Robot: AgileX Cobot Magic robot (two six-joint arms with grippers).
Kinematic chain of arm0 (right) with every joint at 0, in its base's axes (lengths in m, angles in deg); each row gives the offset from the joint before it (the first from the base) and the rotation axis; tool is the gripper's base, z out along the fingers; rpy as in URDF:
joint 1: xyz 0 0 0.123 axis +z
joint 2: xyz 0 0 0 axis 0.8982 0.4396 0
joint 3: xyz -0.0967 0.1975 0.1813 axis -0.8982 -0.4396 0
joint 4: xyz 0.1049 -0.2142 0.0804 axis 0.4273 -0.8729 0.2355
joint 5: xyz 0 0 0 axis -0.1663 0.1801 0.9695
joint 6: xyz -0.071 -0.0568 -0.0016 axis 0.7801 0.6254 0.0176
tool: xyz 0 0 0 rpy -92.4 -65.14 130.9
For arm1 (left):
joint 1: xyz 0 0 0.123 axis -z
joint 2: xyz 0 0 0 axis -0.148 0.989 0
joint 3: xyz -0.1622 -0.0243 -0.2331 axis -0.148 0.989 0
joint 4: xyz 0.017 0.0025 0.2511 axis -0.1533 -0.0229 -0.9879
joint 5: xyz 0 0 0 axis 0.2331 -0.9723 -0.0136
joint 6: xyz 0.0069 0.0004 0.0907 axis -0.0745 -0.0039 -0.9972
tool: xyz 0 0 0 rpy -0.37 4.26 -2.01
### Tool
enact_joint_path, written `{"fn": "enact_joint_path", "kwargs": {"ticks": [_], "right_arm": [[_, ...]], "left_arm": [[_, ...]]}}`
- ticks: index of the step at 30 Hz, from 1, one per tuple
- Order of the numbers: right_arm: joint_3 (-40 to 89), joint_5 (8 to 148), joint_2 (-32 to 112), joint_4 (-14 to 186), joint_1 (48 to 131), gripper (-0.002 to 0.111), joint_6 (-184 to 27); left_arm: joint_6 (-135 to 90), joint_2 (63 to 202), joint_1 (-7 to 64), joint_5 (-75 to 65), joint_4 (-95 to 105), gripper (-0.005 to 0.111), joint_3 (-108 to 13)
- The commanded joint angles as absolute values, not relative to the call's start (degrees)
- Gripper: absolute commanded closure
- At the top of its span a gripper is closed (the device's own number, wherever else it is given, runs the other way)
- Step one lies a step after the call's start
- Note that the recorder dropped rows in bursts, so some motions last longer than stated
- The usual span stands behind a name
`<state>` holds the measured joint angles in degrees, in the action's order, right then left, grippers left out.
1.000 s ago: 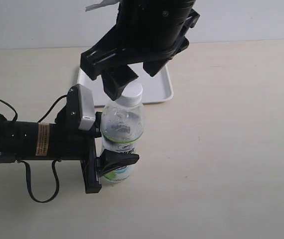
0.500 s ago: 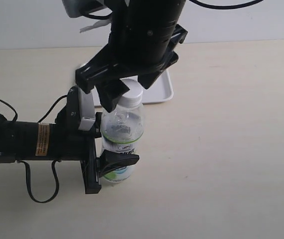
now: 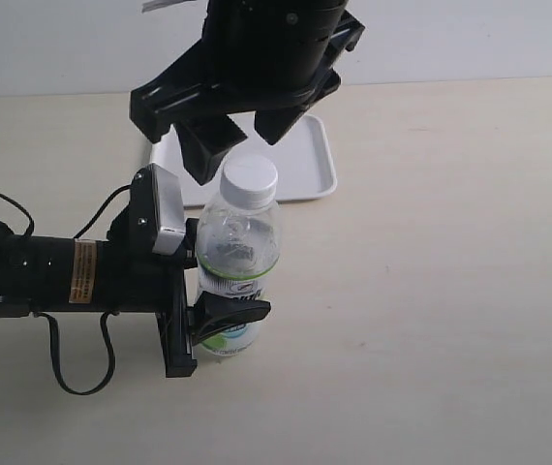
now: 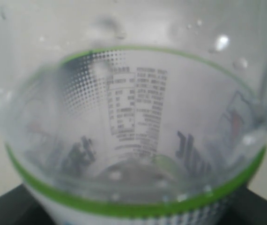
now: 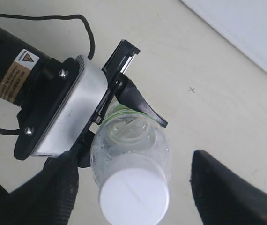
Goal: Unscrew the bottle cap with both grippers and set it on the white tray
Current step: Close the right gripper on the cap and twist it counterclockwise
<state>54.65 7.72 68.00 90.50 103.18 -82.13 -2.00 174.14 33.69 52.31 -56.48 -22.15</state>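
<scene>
1. Clamping the lower, labelled part of the small clear plastic bottle [image 3: 240, 247] with the white and green label, the black left gripper [image 3: 216, 325] on its cabled arm holds it upright on the pale beige table [image 3: 431, 291].
2. The left wrist view is filled by the bottle [image 4: 133, 117], with its green band and printed label close to the lens.
3. The small round white plastic screw cap [image 3: 250, 179] sits on the bottle's neck.
4. The larger black right gripper [image 3: 242, 140] hangs just above the cap with its jaws spread. In the right wrist view the cap [image 5: 133, 194] lies between the two dark fingers [image 5: 222, 187], with a clear gap on each side.
5. The flat rectangular white plastic tray [image 3: 305, 170] lies on the table just behind the bottle, partly hidden by the right gripper.
</scene>
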Motion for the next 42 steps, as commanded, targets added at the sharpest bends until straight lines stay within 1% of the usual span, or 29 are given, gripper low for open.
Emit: {"fn": "enact_joint_path", "kwargs": {"ticks": [1,23,28,42], "right_arm": [[53.4,8.0,66.6,90.6,103.2,0.044,-81.4],[51.9,8.0,67.2,90.6,103.2,0.044,-80.9],[51.9,8.0,67.2,91.8,103.2,0.047,-80.9],[51.9,8.0,67.2,92.1,103.2,0.047,-78.3]], "left_arm": [[-1.6,173.3,33.9,53.9,-56.0,0.107,-22.5],[-1.6,173.3,33.9,53.9,-56.0,0.107,-22.5],[-1.6,173.3,33.9,53.9,-56.0,0.107,-22.5],[-1.6,173.3,33.9,53.9,-56.0,0.107,-22.5]]}}
